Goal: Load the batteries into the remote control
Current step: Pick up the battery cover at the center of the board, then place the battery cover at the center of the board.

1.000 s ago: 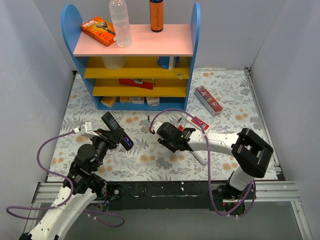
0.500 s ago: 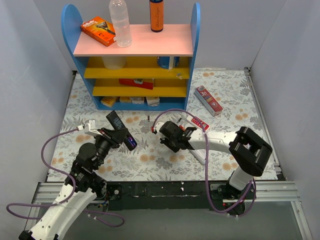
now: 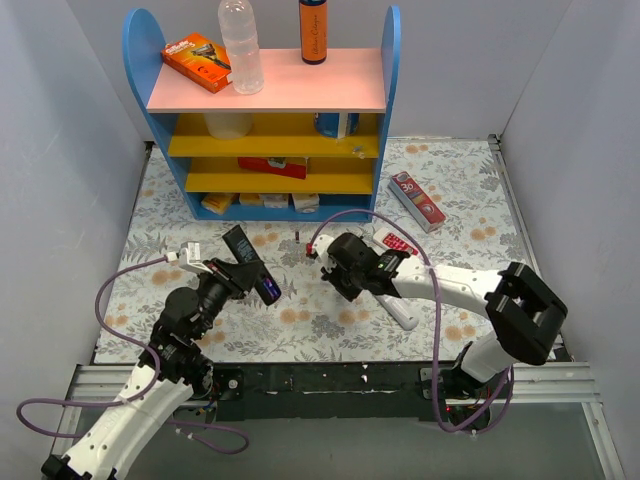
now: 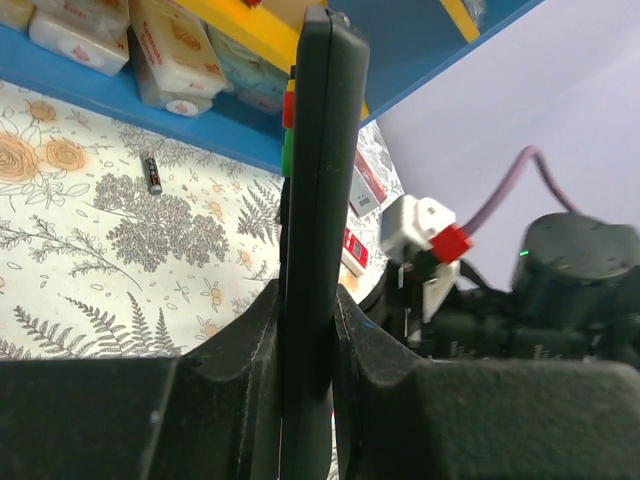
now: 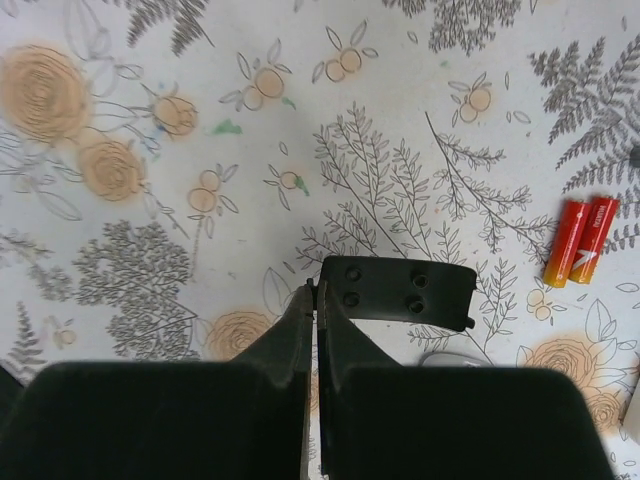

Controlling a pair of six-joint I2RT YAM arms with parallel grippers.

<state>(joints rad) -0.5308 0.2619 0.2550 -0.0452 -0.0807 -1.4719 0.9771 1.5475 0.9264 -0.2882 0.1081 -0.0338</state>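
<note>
My left gripper [image 3: 237, 272] is shut on a black remote control [image 3: 251, 264] and holds it tilted above the mat. In the left wrist view the remote [image 4: 312, 170] stands edge-on between the fingers [image 4: 235, 350]. My right gripper [image 5: 316, 296] is shut on the edge of a flat black battery cover [image 5: 400, 290], just above the mat. In the top view the right gripper [image 3: 335, 275] is right of the remote. Two red-orange batteries [image 5: 581, 240] lie side by side on the mat, to the right of the cover. One dark battery [image 4: 153, 172] lies near the shelf base, also in the top view [image 3: 298, 243].
A blue shelf unit [image 3: 270, 120] with packs and bottles stands at the back. A long red-and-white box [image 3: 417, 201] lies right of it. A white remote with red buttons [image 3: 397, 243] and another white remote [image 3: 400, 308] lie under the right arm. Cables loop off both arms.
My left gripper has carried the remote to the right, toward the right gripper. My right gripper has shifted slightly to the right and farther back, and its elbow has swung right.
</note>
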